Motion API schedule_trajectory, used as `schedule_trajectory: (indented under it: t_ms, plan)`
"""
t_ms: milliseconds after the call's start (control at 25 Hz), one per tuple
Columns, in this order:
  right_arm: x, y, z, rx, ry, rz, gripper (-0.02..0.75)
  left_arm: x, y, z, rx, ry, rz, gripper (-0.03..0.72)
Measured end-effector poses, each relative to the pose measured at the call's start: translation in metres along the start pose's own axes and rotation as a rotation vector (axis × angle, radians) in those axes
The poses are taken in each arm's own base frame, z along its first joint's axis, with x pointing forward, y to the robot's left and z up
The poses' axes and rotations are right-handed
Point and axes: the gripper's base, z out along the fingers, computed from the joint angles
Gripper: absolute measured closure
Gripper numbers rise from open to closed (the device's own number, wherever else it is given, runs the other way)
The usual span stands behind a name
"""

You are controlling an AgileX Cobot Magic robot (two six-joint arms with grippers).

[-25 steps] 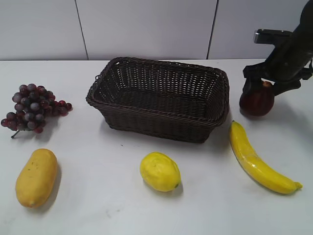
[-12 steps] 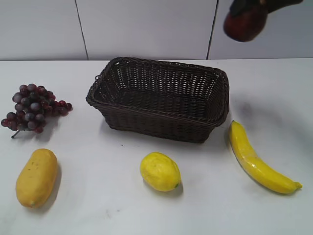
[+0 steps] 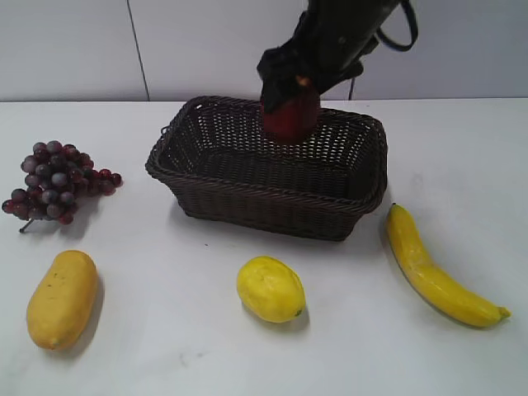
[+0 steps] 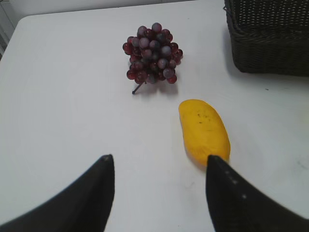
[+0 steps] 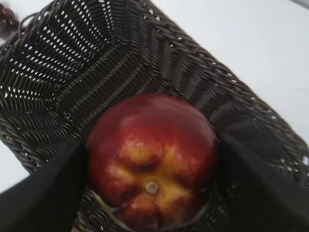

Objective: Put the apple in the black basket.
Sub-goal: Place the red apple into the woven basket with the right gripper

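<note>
My right gripper (image 3: 290,92) is shut on the dark red apple (image 3: 290,116) and holds it above the far middle of the black basket (image 3: 247,202). In the right wrist view the apple (image 5: 152,159) sits between the two black fingers (image 5: 251,183), its yellow-patched top facing the camera, with the basket's woven inside (image 5: 87,67) below it. My left gripper (image 4: 159,166) is open and empty above the white table, out of the exterior view. The basket's corner (image 4: 270,38) shows at the top right of the left wrist view.
A bunch of purple grapes (image 3: 56,179) lies left of the basket, a yellow mango (image 3: 61,299) at the front left, a lemon (image 3: 270,289) in front of the basket, and a banana (image 3: 437,272) to its right. In the left wrist view the grapes (image 4: 152,53) and mango (image 4: 203,129) lie ahead.
My right gripper lifted the apple off the table at the right of the basket, carried it up and leftward, and now holds it lower, over the basket's far side.
</note>
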Motion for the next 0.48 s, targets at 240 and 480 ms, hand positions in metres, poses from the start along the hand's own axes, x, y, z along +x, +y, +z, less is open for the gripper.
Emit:
schedule_trajectory:
  t_ms: [240, 480]
  plan:
    - [0.014, -0.001, 0.056, 0.006, 0.070, -0.007, 0.146, 0.000, 0.000, 0.000, 0.000, 0.000, 0.000, 0.238]
    - [0.024, -0.007, 0.086, 0.036, 0.098, -0.039, 0.148, 0.000, 0.000, 0.000, 0.000, 0.000, 0.000, 0.238]
